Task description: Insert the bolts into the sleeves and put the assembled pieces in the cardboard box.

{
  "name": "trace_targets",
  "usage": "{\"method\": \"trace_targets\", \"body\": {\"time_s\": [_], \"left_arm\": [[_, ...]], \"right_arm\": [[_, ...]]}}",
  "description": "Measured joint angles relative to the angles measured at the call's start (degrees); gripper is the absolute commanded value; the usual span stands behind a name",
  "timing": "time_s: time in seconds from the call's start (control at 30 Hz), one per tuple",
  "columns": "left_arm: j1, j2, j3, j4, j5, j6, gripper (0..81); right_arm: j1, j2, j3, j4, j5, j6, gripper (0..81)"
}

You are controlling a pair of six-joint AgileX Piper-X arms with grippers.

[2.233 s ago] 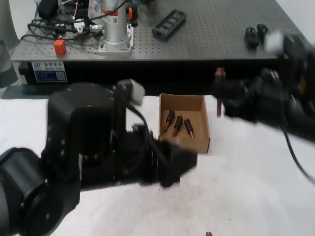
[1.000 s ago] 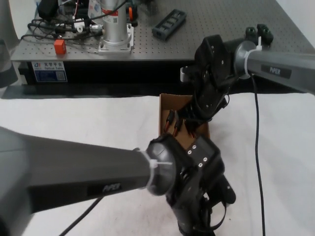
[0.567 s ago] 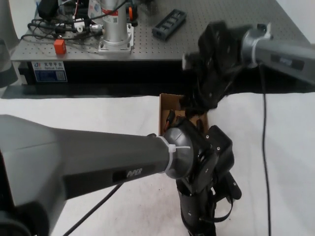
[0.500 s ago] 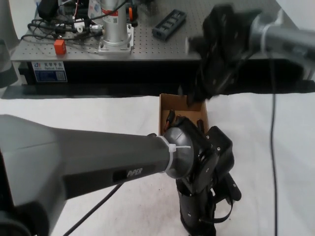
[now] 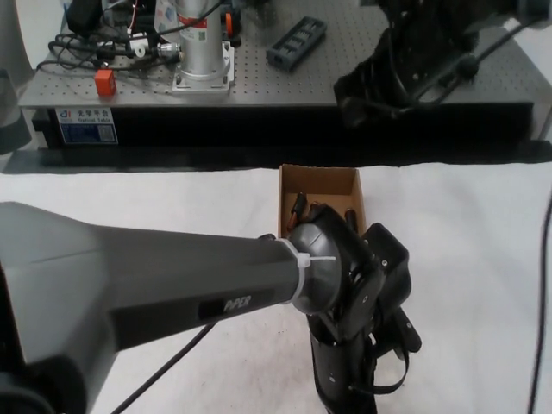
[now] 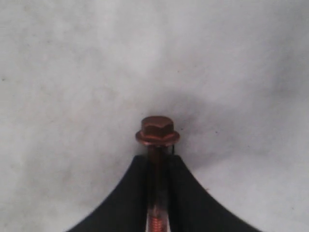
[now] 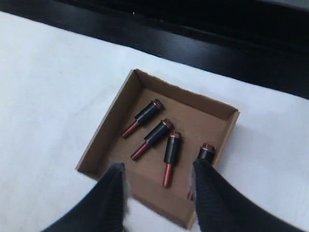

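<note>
The left hand is closed on a copper bolt, shank pinched, head poking out toward the tabletop. I would lift it straight with a firm grip so it cannot tilt before meeting a sleeve. The right hand hangs open and empty; below it the cardboard box holds four assembled pieces.

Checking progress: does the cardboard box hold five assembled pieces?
No, the right wrist view shows four assembled pieces in the cardboard box.
</note>
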Motion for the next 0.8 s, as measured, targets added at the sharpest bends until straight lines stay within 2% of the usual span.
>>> {"method": "trace_targets", "body": {"time_s": [0.17,0.33,0.37,0.47,0.6,0.8], "left_arm": [[1.86,-4.40,2.25,-0.15,-2.04,-3.73,0.7],[5.63,-16.90,9.97,-2.49,-3.40,-8.40,0.7],[5.86,-16.90,10.50,-2.83,-3.40,-8.57,0.7],[10.45,-32.36,23.81,-10.64,-4.17,-14.25,0.7],[13.25,-42.95,32.31,-15.92,-4.47,-18.00,0.7],[15.95,-51.51,37.80,-17.58,-4.47,-19.44,0.7]], "right_arm": [[0.00,-6.52,8.96,2.76,-0.24,0.00,32.2],[0.85,-7.29,16.01,3.71,-0.46,0.00,32.2],[1.28,-6.59,16.94,3.43,-0.46,0.00,32.2],[4.70,-1.51,17.75,0.97,-0.46,1.19,32.2],[8.79,5.07,17.14,-2.06,1.08,2.68,32.2],[9.97,10.41,14.68,-2.59,1.70,5.75,32.2]]}}
